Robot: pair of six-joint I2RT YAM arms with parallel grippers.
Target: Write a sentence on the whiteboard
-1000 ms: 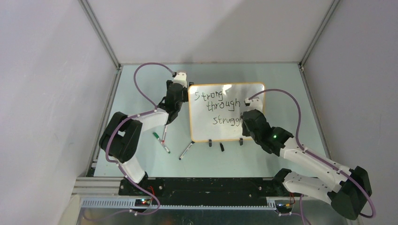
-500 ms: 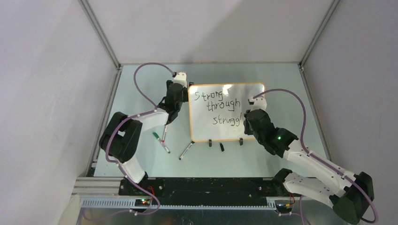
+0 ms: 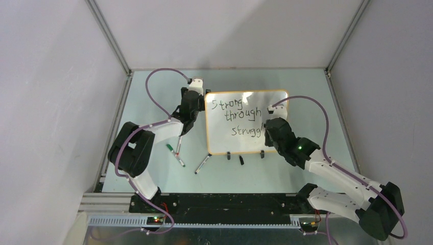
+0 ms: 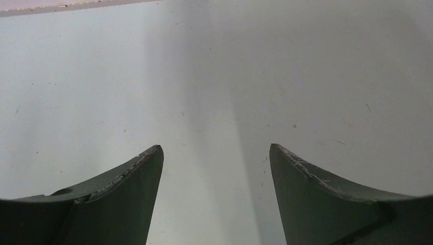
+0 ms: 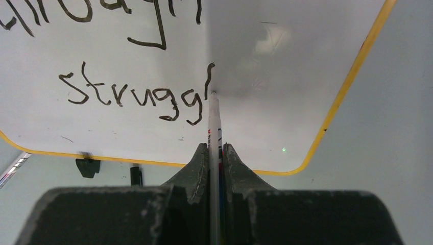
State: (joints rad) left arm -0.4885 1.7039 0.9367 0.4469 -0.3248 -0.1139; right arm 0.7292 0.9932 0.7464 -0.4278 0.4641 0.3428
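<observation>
Whiteboard [image 3: 224, 143]: propped up on table [image 3: 306, 84], centre.
Sentence [image 3: 240, 115]: three staggered lines, ending "struggl".
Right gripper [image 5: 216, 148]: clamped on marker [image 5: 213, 120], tip touching board at last letter; arm reaches from 5 o'clock.
Left gripper [image 4: 214, 153]: jaws wide, by board's 10 o'clock corner.

White links [image 3: 167, 130], black joints [image 3: 134, 153], purple cables [image 3: 164, 71]; left gripper [image 4: 216, 150] fingers [image 4: 130, 176] dark, scuffed; green light [image 3: 299, 148].

The black handwritten sentence [image 3: 242, 113] on the whiteboard [image 3: 224, 142], at the centre of the top view, reads "Strong", "through", "struggl" in three staggered lines. In the right wrist view, the red print on the marker [image 5: 214, 118] barrel is too small to read.
</observation>
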